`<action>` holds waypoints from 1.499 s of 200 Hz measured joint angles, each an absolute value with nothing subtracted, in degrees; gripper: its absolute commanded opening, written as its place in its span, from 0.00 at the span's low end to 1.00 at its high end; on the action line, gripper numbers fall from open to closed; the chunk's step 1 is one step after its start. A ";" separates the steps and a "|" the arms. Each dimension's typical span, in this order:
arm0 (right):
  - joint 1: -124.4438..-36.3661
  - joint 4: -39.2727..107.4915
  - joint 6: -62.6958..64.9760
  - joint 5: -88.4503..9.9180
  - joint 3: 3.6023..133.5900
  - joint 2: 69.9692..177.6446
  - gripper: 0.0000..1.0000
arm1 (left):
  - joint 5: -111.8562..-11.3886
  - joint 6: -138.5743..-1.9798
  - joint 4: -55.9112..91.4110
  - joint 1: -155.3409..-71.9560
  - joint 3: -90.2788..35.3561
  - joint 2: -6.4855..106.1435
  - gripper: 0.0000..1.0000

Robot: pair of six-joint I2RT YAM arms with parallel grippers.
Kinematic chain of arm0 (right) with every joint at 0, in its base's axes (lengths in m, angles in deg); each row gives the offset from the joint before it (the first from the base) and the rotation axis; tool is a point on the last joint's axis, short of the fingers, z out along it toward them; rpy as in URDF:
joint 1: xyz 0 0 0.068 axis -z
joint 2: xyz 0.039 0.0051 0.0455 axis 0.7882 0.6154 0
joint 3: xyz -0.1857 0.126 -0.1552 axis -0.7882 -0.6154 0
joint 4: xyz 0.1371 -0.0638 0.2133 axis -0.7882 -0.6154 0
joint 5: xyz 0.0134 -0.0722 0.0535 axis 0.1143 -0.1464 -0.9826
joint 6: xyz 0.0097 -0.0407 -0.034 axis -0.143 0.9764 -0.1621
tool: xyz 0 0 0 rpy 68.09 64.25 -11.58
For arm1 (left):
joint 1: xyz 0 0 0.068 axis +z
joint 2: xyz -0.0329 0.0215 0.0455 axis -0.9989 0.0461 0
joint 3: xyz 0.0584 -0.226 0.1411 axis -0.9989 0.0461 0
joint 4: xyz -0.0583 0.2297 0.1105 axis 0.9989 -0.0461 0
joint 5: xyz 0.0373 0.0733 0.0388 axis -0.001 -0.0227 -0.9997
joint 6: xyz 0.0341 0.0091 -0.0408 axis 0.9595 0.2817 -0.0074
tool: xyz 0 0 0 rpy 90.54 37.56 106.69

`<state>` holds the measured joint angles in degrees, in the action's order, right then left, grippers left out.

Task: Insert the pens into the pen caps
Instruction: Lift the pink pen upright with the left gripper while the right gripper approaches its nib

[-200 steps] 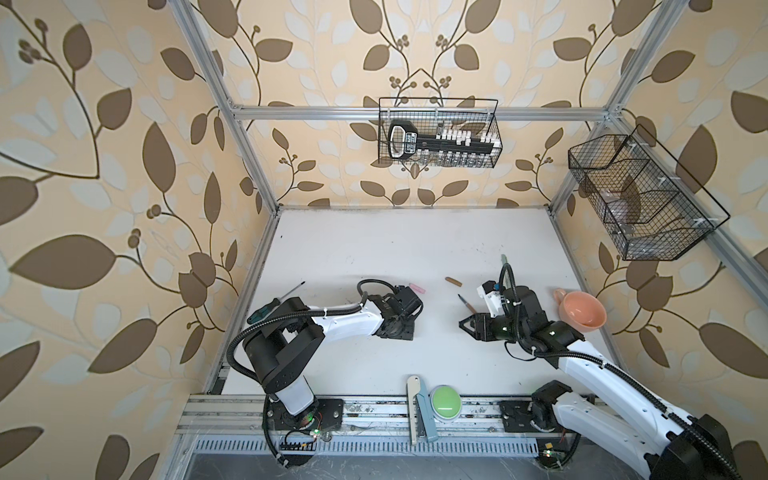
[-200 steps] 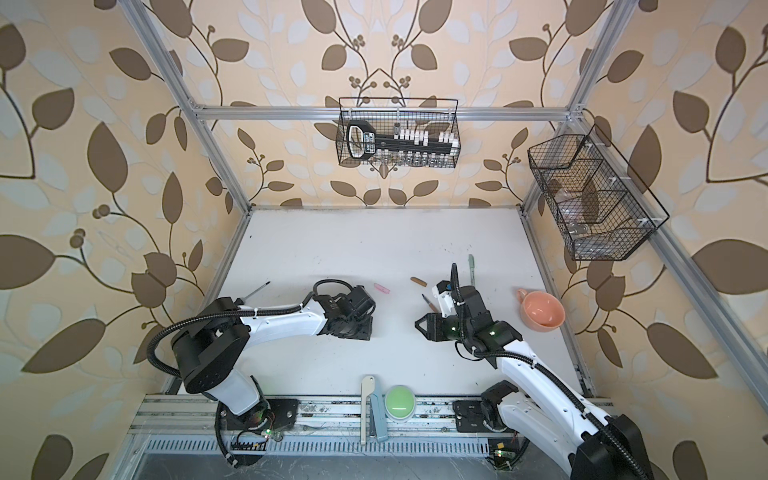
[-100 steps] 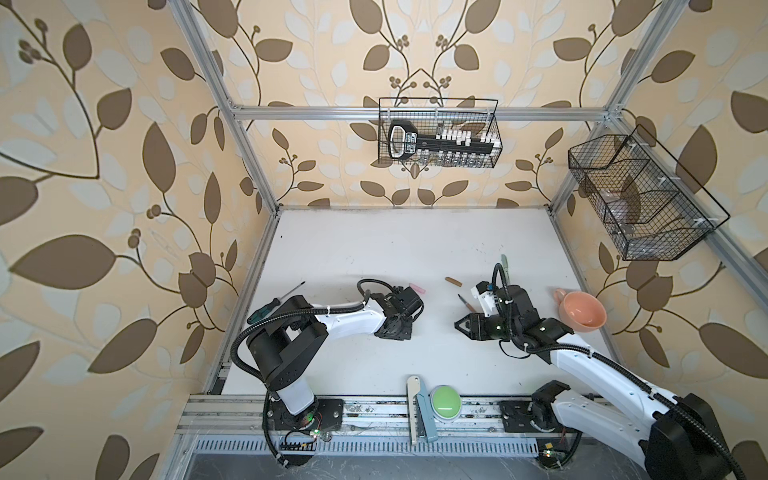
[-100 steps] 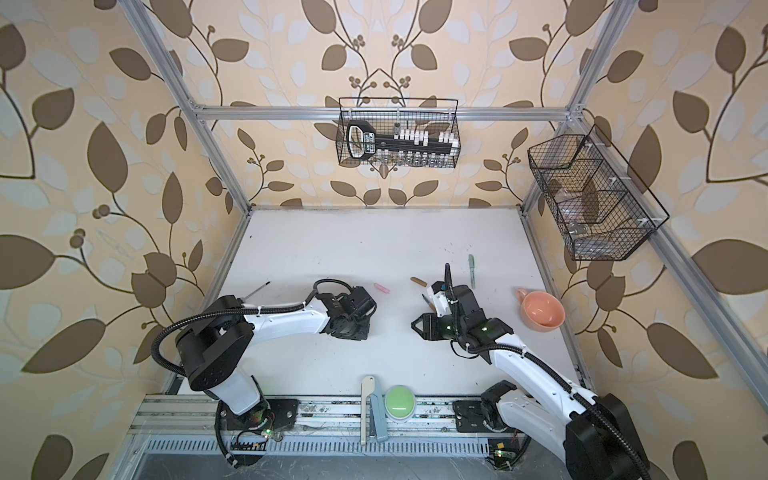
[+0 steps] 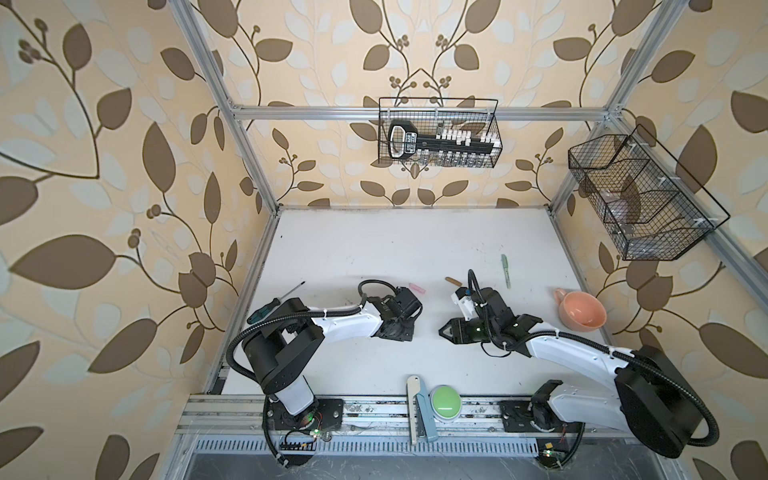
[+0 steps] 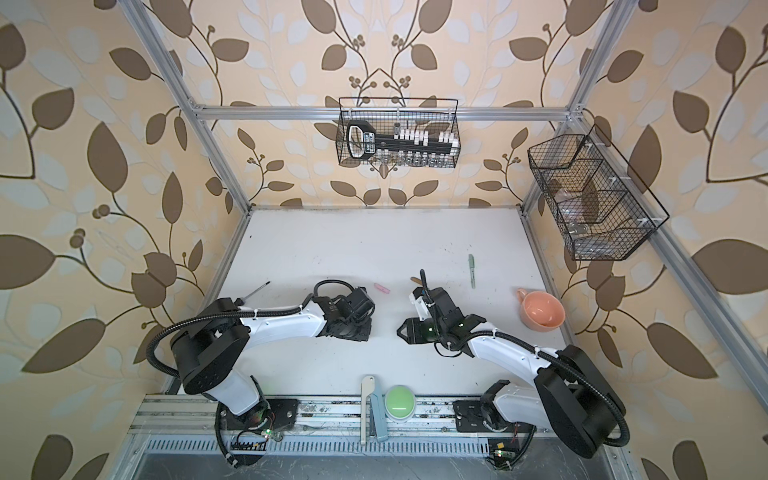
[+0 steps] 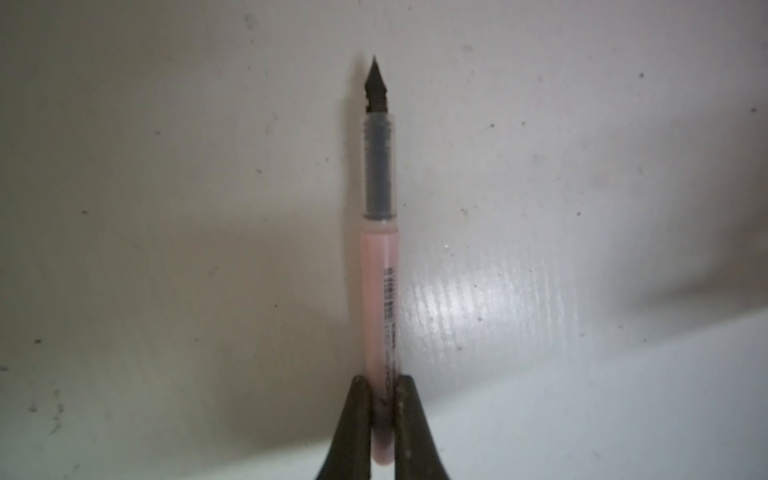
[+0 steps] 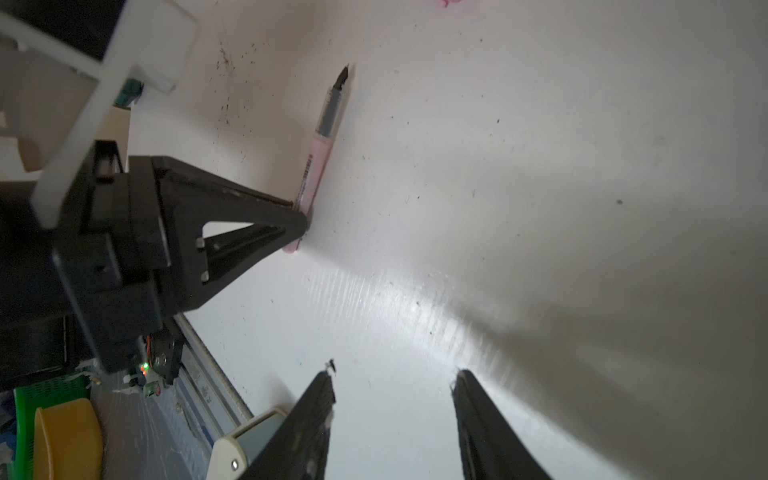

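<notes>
**Right arm [image 5: 573, 349] swung toward centre; left gripper [image 7: 383, 386] clamped on the pink pen [image 7: 379, 291]**

Since a second ago the right arm has shifted leftward in both top views. This brings the right gripper [image 8: 395, 376] nearer the left arm [image 5: 345, 326]. Its two dark fingers stand apart, with only bare table [image 5: 374, 249] between them.

The left gripper's tapered black fingers are pressed together on the blunt rear end of the pink pen. In both top views this grip is hidden under the left wrist, just left of centre; only the wrist views show it. The pen is slim, with a pale pink barrel carrying a printed barcode strip. Ahead of that are a grey see-through grip section and a bare, dark, pointed nib. It seems to lie flat on the table, though a slight lift cannot be ruled out.

A stubby pink cap [image 5: 417, 287] lies just above and right of the left wrist. A brown cap [image 5: 453, 281] lies near it at centre. A green pen [image 5: 505, 270] lies right of centre, too small to tell whether it is capped.

A glossy peach mug [image 5: 582, 324] sits at the right edge, mouth up. On the back wall, a wire basket [image 5: 478, 120] holds a black rack [image 5: 449, 145] of white blocks. At upper right, a second wire basket [image 5: 656, 245] is split into compartments, and its contents blur behind the mesh. The table is white, shiny and speckled with dark flecks.
</notes>
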<state>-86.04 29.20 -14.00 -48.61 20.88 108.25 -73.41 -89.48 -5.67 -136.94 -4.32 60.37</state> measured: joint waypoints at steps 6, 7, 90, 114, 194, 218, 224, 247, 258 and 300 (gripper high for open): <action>-86.04 30.73 -14.68 -48.87 20.86 108.95 0.50 | -72.99 -89.11 -4.84 -136.94 -3.60 59.63 0.00; -86.06 31.17 -14.94 -48.98 20.86 109.13 0.50 | -72.95 -89.05 -4.75 -136.94 -3.51 59.54 0.00; -88.12 58.38 -27.57 -52.41 20.86 121.41 0.52 | -66.46 -86.18 6.70 -136.96 2.43 49.38 0.01; -88.84 61.84 -29.19 -52.61 21.52 124.08 0.52 | -65.58 -85.53 7.49 -137.29 2.43 49.38 0.02; -87.38 66.54 -31.09 -53.00 23.11 126.99 0.30 | -64.73 -85.11 7.40 -138.08 2.43 49.38 0.02; -87.35 66.93 -31.62 -53.35 23.20 127.53 0.17 | -64.23 -85.09 7.42 -138.08 2.43 49.38 0.02; -87.35 66.95 -31.62 -53.49 23.22 127.60 0.13 | -64.01 -85.11 7.42 -138.08 2.43 49.38 0.02; -87.27 67.56 -32.01 -54.80 23.75 127.51 0.00 | -63.90 -85.09 7.31 -138.06 2.43 49.31 0.31; -86.89 67.26 -31.94 -54.84 23.81 127.49 0.00 | -63.84 -85.51 7.49 -138.08 2.43 48.94 0.42; -83.66 65.60 -31.92 -55.98 22.79 122.59 0.00 | -63.77 -85.37 9.26 -138.08 4.01 43.15 0.58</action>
<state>-83.66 65.60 -31.92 -55.98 22.79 122.59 -63.77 -85.37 9.26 -138.08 4.01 43.15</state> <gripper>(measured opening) 0.085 0.563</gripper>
